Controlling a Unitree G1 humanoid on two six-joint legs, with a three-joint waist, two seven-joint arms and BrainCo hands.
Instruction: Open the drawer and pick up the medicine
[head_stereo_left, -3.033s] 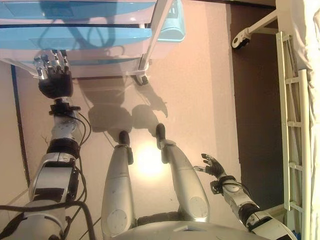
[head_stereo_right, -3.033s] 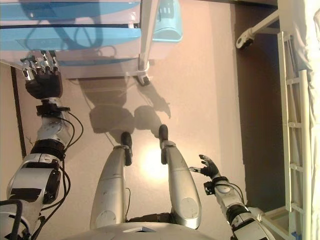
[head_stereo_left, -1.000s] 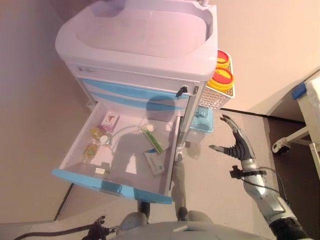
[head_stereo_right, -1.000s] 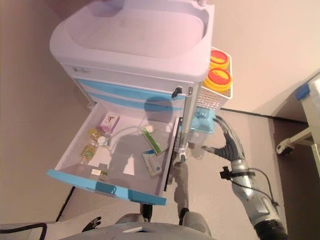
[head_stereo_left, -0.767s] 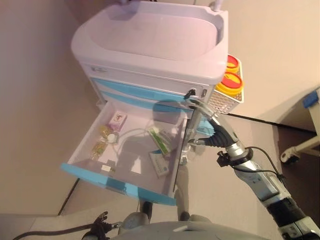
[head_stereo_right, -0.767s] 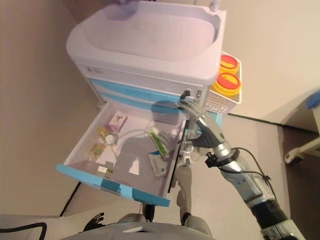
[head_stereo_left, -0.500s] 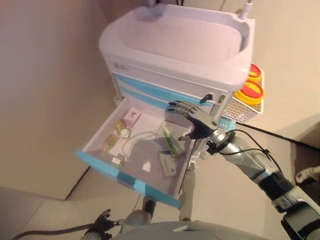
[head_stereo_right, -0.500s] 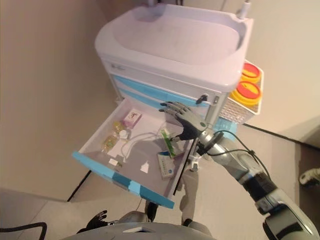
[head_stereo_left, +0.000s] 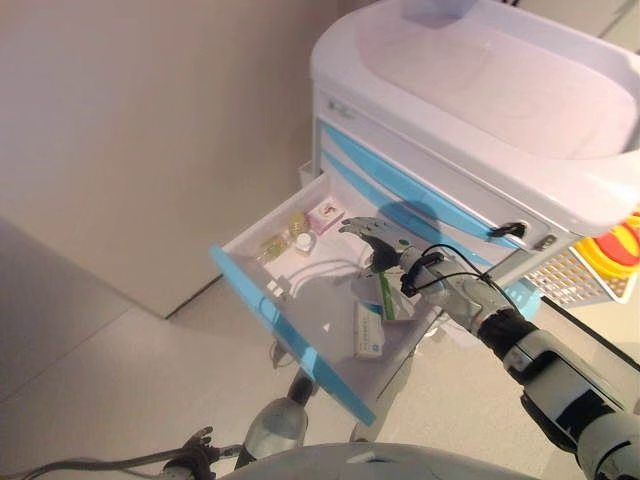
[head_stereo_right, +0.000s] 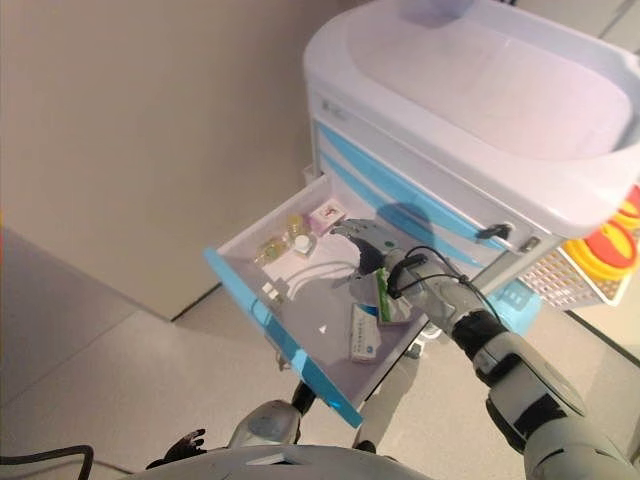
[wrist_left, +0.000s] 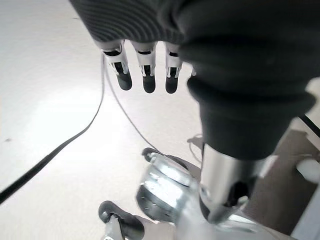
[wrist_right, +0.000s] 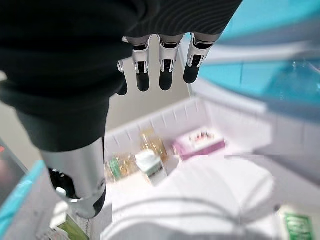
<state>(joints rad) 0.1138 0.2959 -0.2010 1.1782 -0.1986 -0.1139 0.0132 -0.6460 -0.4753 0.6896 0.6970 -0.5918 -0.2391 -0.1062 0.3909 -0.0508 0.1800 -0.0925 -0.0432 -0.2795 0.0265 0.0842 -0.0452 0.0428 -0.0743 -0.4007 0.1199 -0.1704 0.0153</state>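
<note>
The right robot hand (head_stereo_left: 378, 240) hangs over the middle of the open drawer, its fingers (wrist_right: 165, 75) straight and spread, thumb apart; it holds nothing and touches nothing that can be seen. Its own wrist view looks past the fingertips down into the drawer. The left robot hand (wrist_left: 145, 70) shows at the bottom left of the head views and in its own wrist view, fingers straight over the pale floor (wrist_left: 50, 100), empty.

Just beside the right robot hand, toward the drawer's right side, lies a green-and-white medicine box (head_stereo_left: 387, 296), and nearer the drawer front a second flat white box with a blue-green end (head_stereo_left: 369, 334). At the far left corner sit a small pink-and-white carton (head_stereo_left: 326, 212), a white-capped vial (head_stereo_left: 303, 241) and some small yellowish bottles (head_stereo_left: 272, 246). The shadow of the robot's cables loops across the drawer floor.

The white pull-out drawer with a light-blue front (head_stereo_left: 290, 325) stands fully out of the white medical cart with blue drawer fronts (head_stereo_left: 480, 110); a mesh side basket with yellow-and-red lidded tubs (head_stereo_left: 600, 265) hangs on the cart's right.

Half a second ago this robot hand was at the drawer's right edge by the cart's corner; now it is over the drawer's inside, closer to the medicine, and the view itself has swung to the left.
</note>
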